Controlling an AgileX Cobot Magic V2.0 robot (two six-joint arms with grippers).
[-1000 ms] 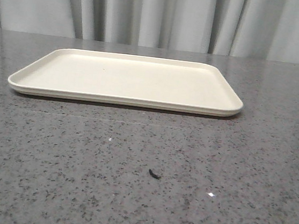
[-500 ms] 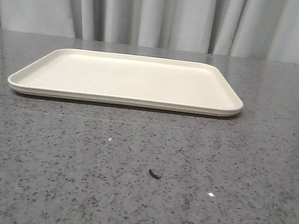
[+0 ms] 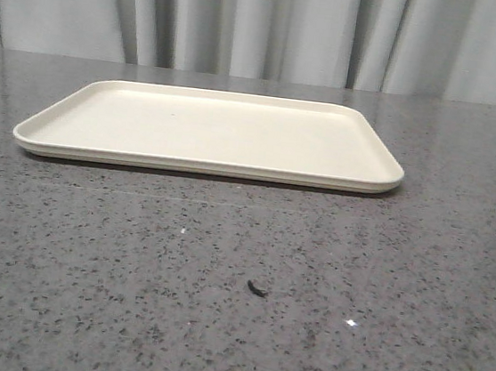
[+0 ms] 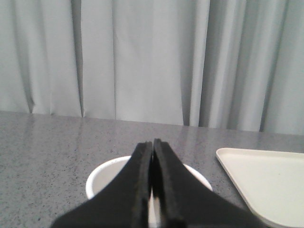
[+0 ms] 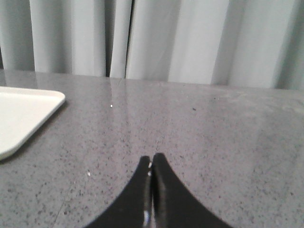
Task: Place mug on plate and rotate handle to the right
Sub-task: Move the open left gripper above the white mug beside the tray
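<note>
Looks like a lab/test setup: grey speckled table (image 3: 81, 310) w/ plain curtain (image 3: 266, 26) backdrop

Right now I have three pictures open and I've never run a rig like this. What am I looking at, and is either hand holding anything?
It is a two-armed robot at a speckled grey stone table. The front view looks forward over the table at the flat cream rectangular plate, which has nothing on it. The other two views come from cameras on the wrists. The left hand is shut, with the white round mug just behind its black fingers; whether it is touching the mug I cannot tell. The right hand is shut over bare table, holding nothing.
</note>
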